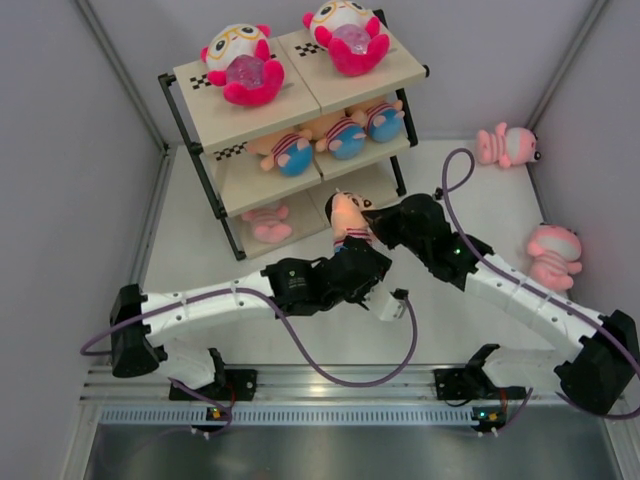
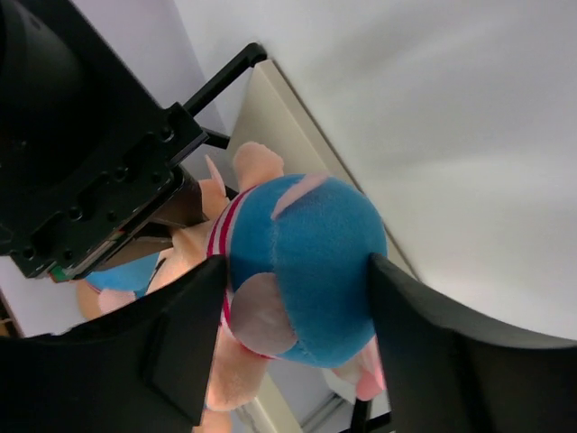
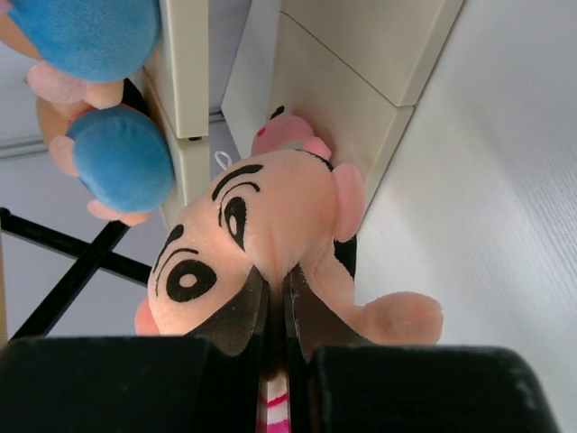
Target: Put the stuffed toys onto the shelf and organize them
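A peach toy (image 1: 347, 212) with a striped shirt and blue bottom hangs between both grippers in front of the shelf (image 1: 215, 125). My left gripper (image 1: 352, 255) clasps its blue bottom (image 2: 306, 262), with a finger touching each side. My right gripper (image 1: 372, 228) is pinched shut on a fold of its face (image 3: 261, 225). Two hot-pink toys (image 1: 243, 65) lie on the top tier. Three peach toys (image 1: 342, 135) sit on the middle tier. A pale pink toy (image 1: 268, 222) is on the bottom tier.
Two pale pink toys lie on the table at the right, one by the back wall (image 1: 505, 145) and one nearer (image 1: 553, 255). Grey walls close in the table on the left, back and right. Purple cables loop off both arms.
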Controlling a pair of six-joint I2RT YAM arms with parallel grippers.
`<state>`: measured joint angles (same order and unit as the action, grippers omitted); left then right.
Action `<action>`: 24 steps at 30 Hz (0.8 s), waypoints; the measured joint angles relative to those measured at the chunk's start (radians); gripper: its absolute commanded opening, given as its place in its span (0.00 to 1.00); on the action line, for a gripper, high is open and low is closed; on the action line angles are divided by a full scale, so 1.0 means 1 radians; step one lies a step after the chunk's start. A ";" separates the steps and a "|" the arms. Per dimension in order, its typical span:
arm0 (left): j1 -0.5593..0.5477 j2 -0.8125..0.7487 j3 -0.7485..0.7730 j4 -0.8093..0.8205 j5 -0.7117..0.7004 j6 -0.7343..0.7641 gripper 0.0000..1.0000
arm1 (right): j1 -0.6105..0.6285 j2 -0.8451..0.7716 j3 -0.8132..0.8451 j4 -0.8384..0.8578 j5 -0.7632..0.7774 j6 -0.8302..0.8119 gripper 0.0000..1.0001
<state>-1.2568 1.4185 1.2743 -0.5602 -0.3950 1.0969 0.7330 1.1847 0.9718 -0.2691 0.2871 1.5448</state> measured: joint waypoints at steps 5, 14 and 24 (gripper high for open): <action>0.007 0.035 -0.003 0.029 -0.055 0.029 0.00 | 0.004 -0.024 -0.008 0.027 0.011 0.011 0.00; 0.040 0.018 0.025 0.021 -0.033 -0.079 0.00 | 0.011 -0.057 -0.027 0.027 0.055 -0.138 0.66; 0.153 -0.288 0.270 -0.199 0.004 -0.323 0.00 | 0.010 -0.205 0.059 -0.111 0.162 -0.517 0.71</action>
<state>-1.1042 1.1305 1.5444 -0.7593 -0.3908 0.7742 0.7433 0.9794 1.0309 -0.3801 0.4488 1.0275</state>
